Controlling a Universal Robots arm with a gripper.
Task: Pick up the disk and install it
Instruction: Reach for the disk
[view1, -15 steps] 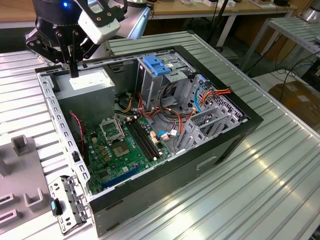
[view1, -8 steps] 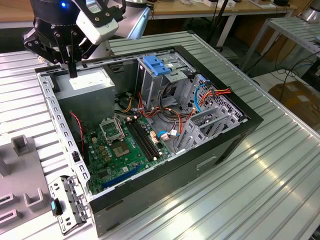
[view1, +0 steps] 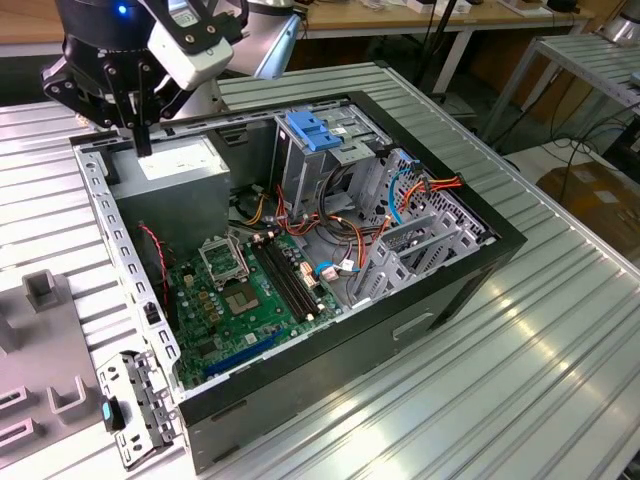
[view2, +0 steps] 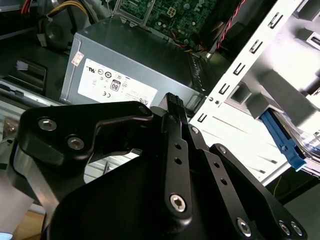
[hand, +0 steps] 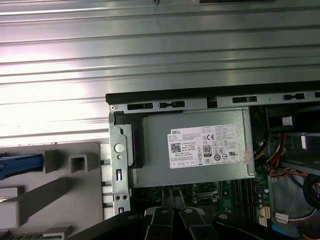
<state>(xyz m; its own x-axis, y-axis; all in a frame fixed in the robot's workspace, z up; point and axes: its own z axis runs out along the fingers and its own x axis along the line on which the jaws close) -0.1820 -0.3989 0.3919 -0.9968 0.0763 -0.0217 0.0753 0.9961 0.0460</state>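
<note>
One gripper (view1: 144, 148), fingers pressed together and empty, hangs over the power supply (view1: 180, 165); the disk (hand: 20, 165) lies well apart on a grey fixture (hand: 60, 195).

The disk (hand: 14, 165) is cut off by the picture's edge in the first wrist view. In the second wrist view, it lies in view beyond the case's pale metal frame (view2: 250, 85), at the right edge. The pincer (hand: 172, 197), itself cropped in both wrist views, covers part of the power supply (view2: 120, 75). The exterior view crops the arm (view1: 120, 40).
</note>
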